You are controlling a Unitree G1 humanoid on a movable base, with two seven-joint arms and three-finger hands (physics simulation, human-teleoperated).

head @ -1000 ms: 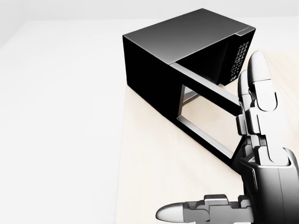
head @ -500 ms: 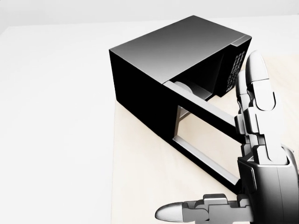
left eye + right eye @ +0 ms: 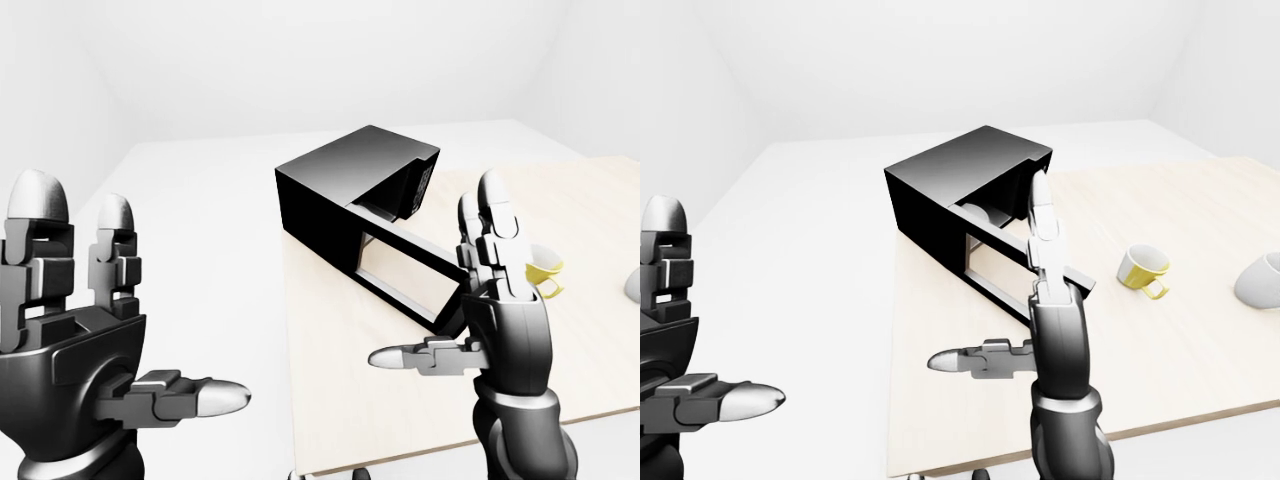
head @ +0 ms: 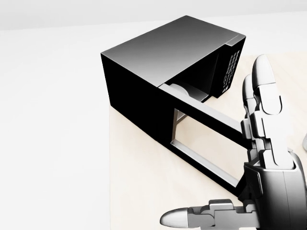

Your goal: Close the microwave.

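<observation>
**Open hand lining up beside the swung-out microwave door**

At the far left of the left-eye view, the left hand (image 3: 80, 340) is hanging raised with fingers spread and thumb jutting sideways, holding nothing; it is standing well apart from the table, likely idle for this job. Moving right, the microwave (image 4: 163, 62) is sitting at the left end of the pale table (image 3: 1200, 340), turned at an angle, its door (image 4: 201, 139) standing wide open and reaching toward the robot. Just right of the door's free end, the right hand (image 4: 264, 158) is standing upright, fingers extended and thumb out, gripping nothing. That flat, open pose probably suits pushing the door shut with the palm. Whether it is touching the door I cannot tell. Farther right, in the right-eye view, a yellow cup (image 3: 1143, 270) and a white bowl (image 3: 1262, 282) are lying clear of the door's swing.
</observation>
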